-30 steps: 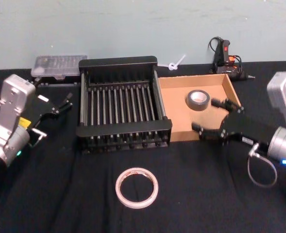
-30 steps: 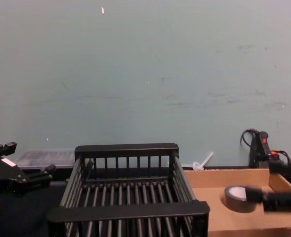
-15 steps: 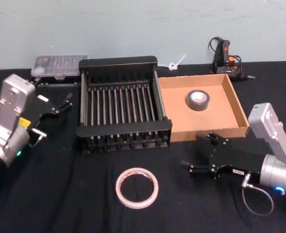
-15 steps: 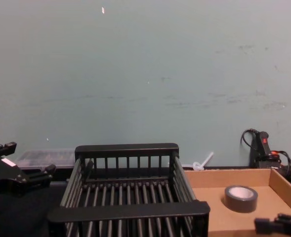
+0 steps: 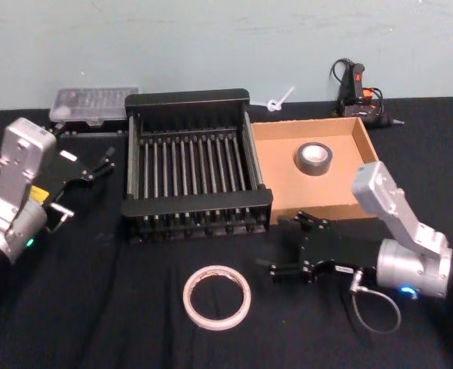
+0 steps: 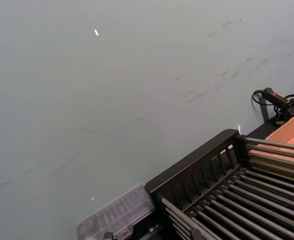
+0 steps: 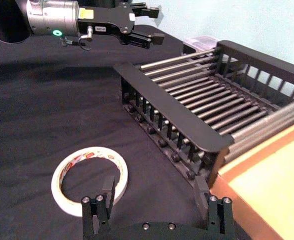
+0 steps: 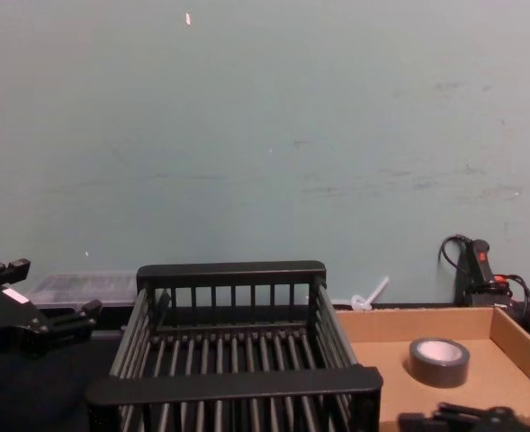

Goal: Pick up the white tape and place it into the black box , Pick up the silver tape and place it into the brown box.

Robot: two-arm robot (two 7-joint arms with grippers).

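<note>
1. The left hand (image 5: 88, 173) is parked at the left of the black tabletop (image 5: 95, 307), beside the crate's left wall, its fingers spread open and holding nothing; the right wrist view shows it across the crate (image 7: 144, 22), and the chest view catches it at the lower left (image 8: 44, 324).
2. Behind it, by the wall, lies a clear plastic case (image 5: 94, 104).
3. The black box (image 5: 191, 165) stands in the middle of the tabletop, its slatted floor bare; it also appears in the chest view (image 8: 233, 387), the left wrist view (image 6: 221, 190) and the right wrist view (image 7: 186, 115).
4. The white tape (image 5: 217, 297) lies flat on the tabletop in front of the black box, well apart from it; the right wrist view shows red marks on the inner wall of its ring.
5. The right hand (image 5: 284, 250) sits low over the tabletop, just in front of the black box's right front corner and near the white tape's right side, pointing toward the tape. Its fingers (image 7: 98, 210) are apart and grip nothing, and they do not touch the tape.
6. The brown box (image 5: 364, 165) touches the black box's right side.
7. The silver tape (image 5: 314, 158) lies flat inside the brown box, toward its back; the chest view shows it there too (image 8: 439, 362).
8. A black tool with red marks and cables (image 5: 354, 91) sits behind the brown box, by the wall.
</note>
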